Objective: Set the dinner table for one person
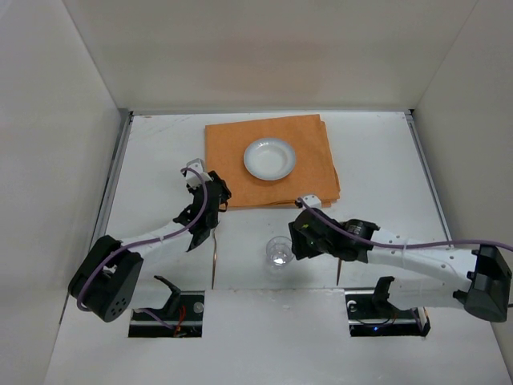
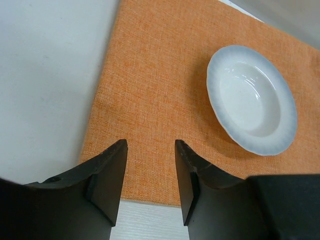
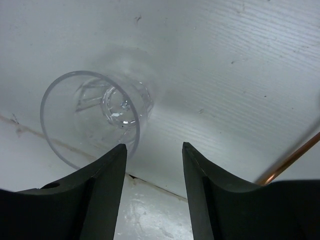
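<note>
The dinner table (image 1: 385,160) is a matte white surface. An orange cloth (image 1: 272,180) lies at its back middle with a white plate (image 1: 269,158) on it. A clear glass (image 1: 278,253) stands upright on the bare table near the front. My left gripper (image 1: 220,191) is open and empty over the cloth's near left edge; the left wrist view shows its gap (image 2: 150,150) over the cloth (image 2: 150,75), with the plate (image 2: 252,100) up to the right. My right gripper (image 1: 296,239) is open and empty just right of the glass; the glass (image 3: 95,115) sits up-left of the gap (image 3: 154,150).
A thin copper-coloured utensil (image 1: 215,261) lies on the table under my left arm. Another copper utensil (image 1: 340,271) lies under my right arm and shows in the right wrist view (image 3: 290,160). Metal rails and white walls close in the sides and back.
</note>
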Motion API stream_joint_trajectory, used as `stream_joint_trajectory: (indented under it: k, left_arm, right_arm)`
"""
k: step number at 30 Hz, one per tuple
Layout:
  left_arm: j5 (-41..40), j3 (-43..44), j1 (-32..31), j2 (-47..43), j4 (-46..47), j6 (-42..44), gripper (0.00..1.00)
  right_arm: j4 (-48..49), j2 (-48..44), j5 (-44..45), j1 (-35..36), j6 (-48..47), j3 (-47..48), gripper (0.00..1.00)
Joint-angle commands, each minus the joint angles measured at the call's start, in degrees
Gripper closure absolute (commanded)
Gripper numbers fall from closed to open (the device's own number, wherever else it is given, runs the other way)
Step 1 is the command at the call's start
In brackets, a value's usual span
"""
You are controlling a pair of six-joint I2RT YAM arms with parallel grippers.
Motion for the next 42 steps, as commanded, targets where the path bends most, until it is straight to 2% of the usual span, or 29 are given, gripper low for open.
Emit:
stream_joint_trajectory:
  k: [1,5,9,14,16,21,25,29,32,37,42]
  left_arm:
    - [-0.3,-0.3,0.2,0.1,3.4,-0.8,0.59]
    - [-0.3,-0.3,0.3,0.2,3.4,-0.8,0.57]
    - [-0.3,-0.1,0.3,0.9,3.4,-0.8,0.54]
    - [-0.3,0.0,0.1,1.3,3.4,-0.8,0.46]
    - [-0.3,-0.2,0.1,1.0,3.4,-0.8,0.42]
    - [-0.3,-0.2,0.2,1.6,3.6,-1.0,0.39]
    - [-0.3,-0.1,-0.2,1.7,3.6,-1.0,0.39]
    - [-0.3,-0.5,-0.1,1.5,3.6,-1.0,0.4]
    - [-0.3,-0.9,0.3,1.2,3.6,-1.0,0.4]
    - [-0.3,-1.2,0.3,0.9,3.6,-1.0,0.4]
    - [-0.3,-1.2,0.4,0.7,3.6,-0.7,0.4]
  right_arm:
    - [1.0,1.4,-1.3,0.7,-1.7,3.1,0.47]
    - [1.7,3.5,-1.2,0.8,-2.4,4.1,0.5]
    - [2.9,5.6,-1.2,0.8,-2.5,4.4,0.58]
    - [4.8,9.7,0.8,0.6,-2.5,5.5,0.83]
    - [3.7,8.8,3.6,0.6,-3.3,7.4,0.87]
    - [5.5,5.4,7.7,-6.4,-6.1,13.8,0.88]
    - [14.9,9.2,7.3,-18.2,-9.6,18.3,0.88]
    - [19.2,18.7,4.5,-29.7,-11.4,26.8,0.88]
    - [19.6,27.1,3.0,-35.4,-11.9,35.2,0.88]
    - [16.6,40.5,3.2,-40.0,-12.9,49.9,0.88]
    - [11.8,49.2,2.8,-42.8,-13.1,60.4,0.88]
